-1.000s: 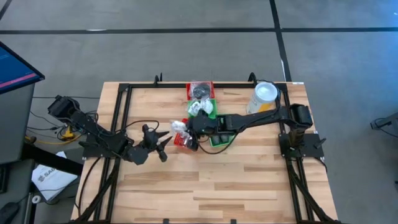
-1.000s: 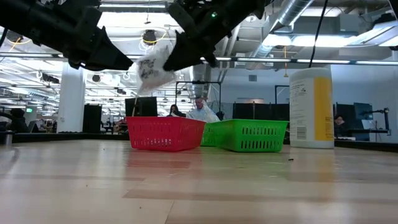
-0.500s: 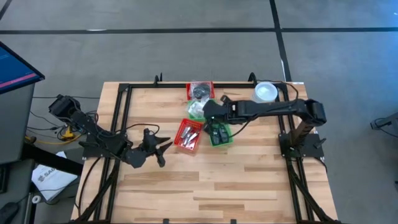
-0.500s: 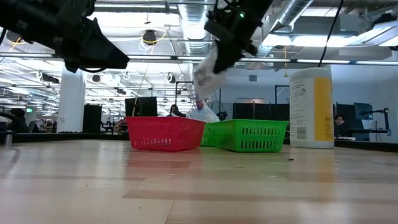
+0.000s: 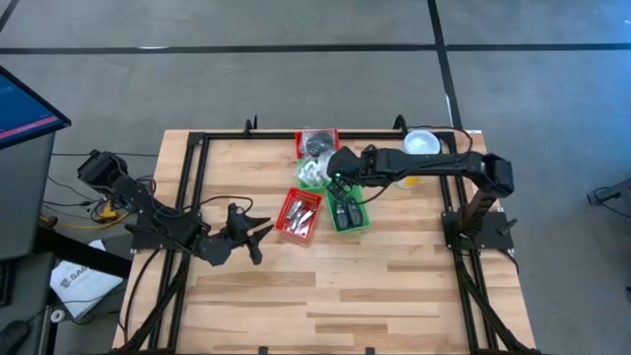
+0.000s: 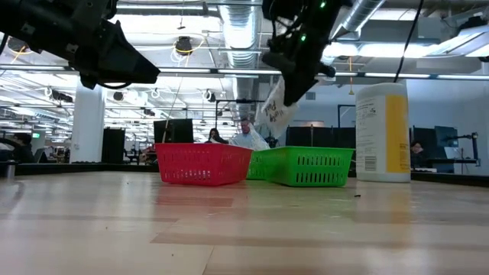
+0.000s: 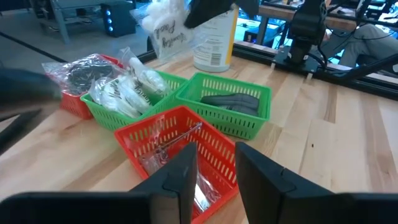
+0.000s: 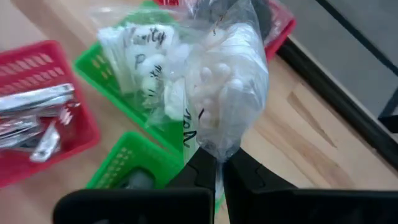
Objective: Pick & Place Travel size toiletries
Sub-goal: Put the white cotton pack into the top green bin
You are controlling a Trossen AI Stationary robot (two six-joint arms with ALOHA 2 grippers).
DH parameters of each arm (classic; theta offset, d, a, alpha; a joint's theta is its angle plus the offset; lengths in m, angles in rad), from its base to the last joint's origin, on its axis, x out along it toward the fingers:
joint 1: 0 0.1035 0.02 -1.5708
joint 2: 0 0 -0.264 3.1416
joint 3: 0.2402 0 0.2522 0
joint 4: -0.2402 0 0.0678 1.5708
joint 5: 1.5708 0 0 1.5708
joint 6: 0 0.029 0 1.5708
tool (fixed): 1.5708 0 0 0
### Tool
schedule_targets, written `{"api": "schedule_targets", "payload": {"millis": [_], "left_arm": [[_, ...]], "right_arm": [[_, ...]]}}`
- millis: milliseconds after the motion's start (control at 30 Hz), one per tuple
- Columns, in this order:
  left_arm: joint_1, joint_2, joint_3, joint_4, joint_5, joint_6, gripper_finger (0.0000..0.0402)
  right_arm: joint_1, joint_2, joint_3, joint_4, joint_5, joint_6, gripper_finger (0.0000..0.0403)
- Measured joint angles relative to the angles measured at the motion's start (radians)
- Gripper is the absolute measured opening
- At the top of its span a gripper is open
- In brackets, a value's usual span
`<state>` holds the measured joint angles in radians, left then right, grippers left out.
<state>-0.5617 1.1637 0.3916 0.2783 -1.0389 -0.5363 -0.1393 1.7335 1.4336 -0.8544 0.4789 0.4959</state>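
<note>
The right arm had swung back from the red basket (image 5: 300, 214) to above the rear green basket (image 5: 317, 174). The right gripper (image 8: 217, 163) pinched a clear packet (image 8: 221, 93), unreleased; most toiletries looked sorted. The left gripper (image 5: 258, 234) hung apart.

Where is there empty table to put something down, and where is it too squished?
The wood table is bare all along the near side, below the baskets and between the two side rails. It is crowded at the far middle: red basket, green basket, two more behind, the right gripper holding a clear packet.
</note>
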Motion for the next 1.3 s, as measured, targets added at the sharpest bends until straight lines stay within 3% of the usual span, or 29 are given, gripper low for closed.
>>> {"api": "schedule_targets", "payload": {"millis": [300,800,1300], "left_arm": [[0.000,0.000,0.000,0.001,0.000,0.000,0.0099],[0.001,0.000,0.000,0.003,0.000,0.000,0.0099],[0.003,0.001,0.000,0.009,0.000,0.005,0.0099]], "right_arm": [[-0.028,0.135,-0.002,0.031,-0.034,0.003,0.0000],[-0.127,0.179,-0.003,0.063,-0.108,0.097,0.0000],[-0.109,0.224,0.047,0.158,-0.136,-0.003,0.0040]]}}
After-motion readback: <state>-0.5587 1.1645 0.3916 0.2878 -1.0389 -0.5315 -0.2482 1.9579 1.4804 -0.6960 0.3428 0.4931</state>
